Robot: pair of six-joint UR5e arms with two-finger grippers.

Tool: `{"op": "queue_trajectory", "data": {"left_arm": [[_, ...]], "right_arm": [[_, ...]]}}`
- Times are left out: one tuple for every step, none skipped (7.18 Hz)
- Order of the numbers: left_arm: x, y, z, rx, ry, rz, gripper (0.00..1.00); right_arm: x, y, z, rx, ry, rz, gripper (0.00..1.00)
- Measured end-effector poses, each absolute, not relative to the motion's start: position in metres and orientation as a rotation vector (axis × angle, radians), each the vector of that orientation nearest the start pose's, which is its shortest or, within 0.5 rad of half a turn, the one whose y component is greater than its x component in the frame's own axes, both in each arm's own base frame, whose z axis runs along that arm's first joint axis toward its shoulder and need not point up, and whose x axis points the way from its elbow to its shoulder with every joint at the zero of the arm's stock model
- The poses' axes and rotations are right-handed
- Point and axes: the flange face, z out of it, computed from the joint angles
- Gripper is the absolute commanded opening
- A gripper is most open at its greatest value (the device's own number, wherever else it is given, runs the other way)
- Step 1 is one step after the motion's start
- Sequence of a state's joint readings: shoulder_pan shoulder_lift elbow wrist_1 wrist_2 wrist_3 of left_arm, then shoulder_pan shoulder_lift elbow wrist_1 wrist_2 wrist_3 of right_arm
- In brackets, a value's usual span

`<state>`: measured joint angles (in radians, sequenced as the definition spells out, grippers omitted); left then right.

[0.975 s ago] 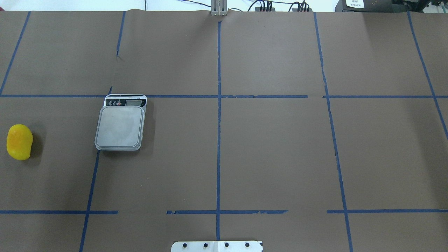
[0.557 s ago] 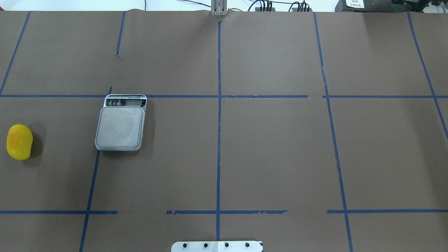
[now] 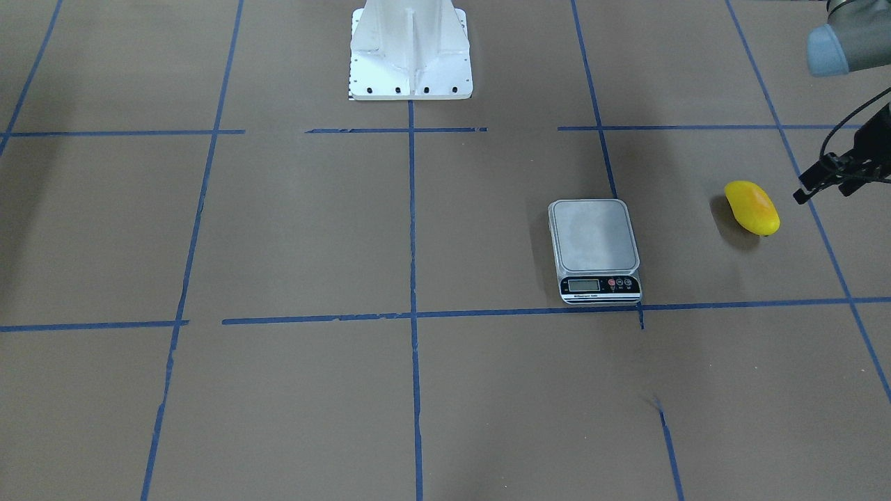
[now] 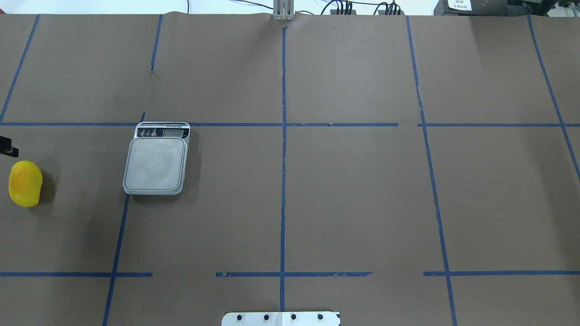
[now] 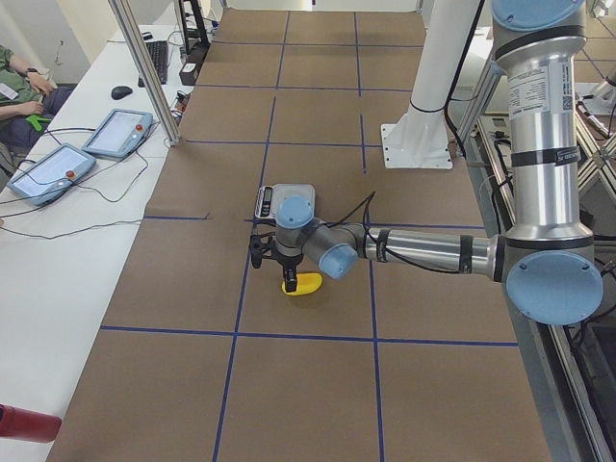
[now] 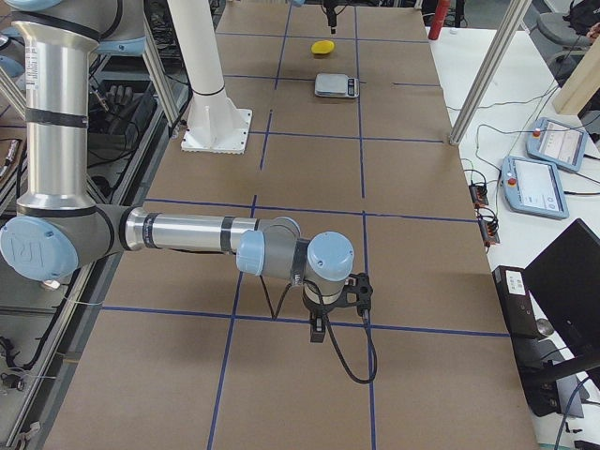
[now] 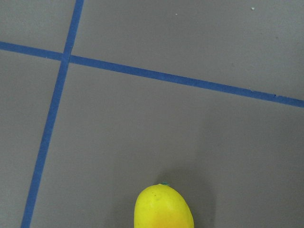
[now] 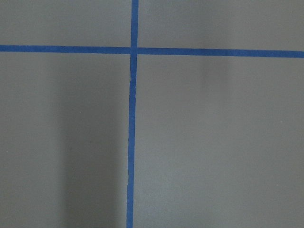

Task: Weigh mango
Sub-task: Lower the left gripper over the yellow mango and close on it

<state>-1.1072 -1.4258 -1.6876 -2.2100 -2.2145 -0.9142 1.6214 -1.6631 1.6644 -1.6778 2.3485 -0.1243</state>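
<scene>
The mango [image 4: 25, 184] is yellow with an orange blush and lies on the brown table near its left edge. It also shows in the front view [image 3: 752, 207] and at the bottom of the left wrist view [image 7: 163, 209]. The silver scale [image 4: 156, 163] stands to its right with a bare platform [image 3: 594, 236]. My left gripper [image 3: 828, 182] hovers beside and above the mango without touching it; only a black tip shows in the overhead view [image 4: 7, 147], and it is wide open. My right gripper [image 6: 330, 314] hangs over bare table far from both, and it is wide open too.
The white robot base [image 3: 411, 52] stands at the table's near middle. Blue tape lines [image 4: 283, 136] divide the brown paper into squares. Tablets [image 5: 53, 168] and cables lie on the white side bench beyond an aluminium post [image 5: 144, 67].
A black tip of my left gripper has come into the overhead view at the left edge, just above the mango. The mango and the scale have not moved.
</scene>
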Motion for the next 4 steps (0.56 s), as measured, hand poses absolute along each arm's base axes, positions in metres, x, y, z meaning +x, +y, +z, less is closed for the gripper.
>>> {"op": "queue_trajectory", "data": {"left_arm": [[0.152,-0.437,0.61,0.058,0.864,-0.22,1.0],[0.163,-0.433,0.615,0.047,0.864,-0.205,1.0],[0.174,-0.429,0.621,0.038,0.853,-0.194,1.0],[0.185,-0.425,0.628,0.03,0.835,-0.185,1.0]], "right_arm": [[0.086,-0.441,0.666,-0.031,-0.783,-0.029,1.0],[0.086,-0.441,0.666,-0.031,-0.783,-0.029,1.0],[0.086,-0.441,0.666,-0.032,-0.783,-0.029,1.0],[0.086,-0.441,0.666,-0.032,-0.783,-0.029,1.0]]}}
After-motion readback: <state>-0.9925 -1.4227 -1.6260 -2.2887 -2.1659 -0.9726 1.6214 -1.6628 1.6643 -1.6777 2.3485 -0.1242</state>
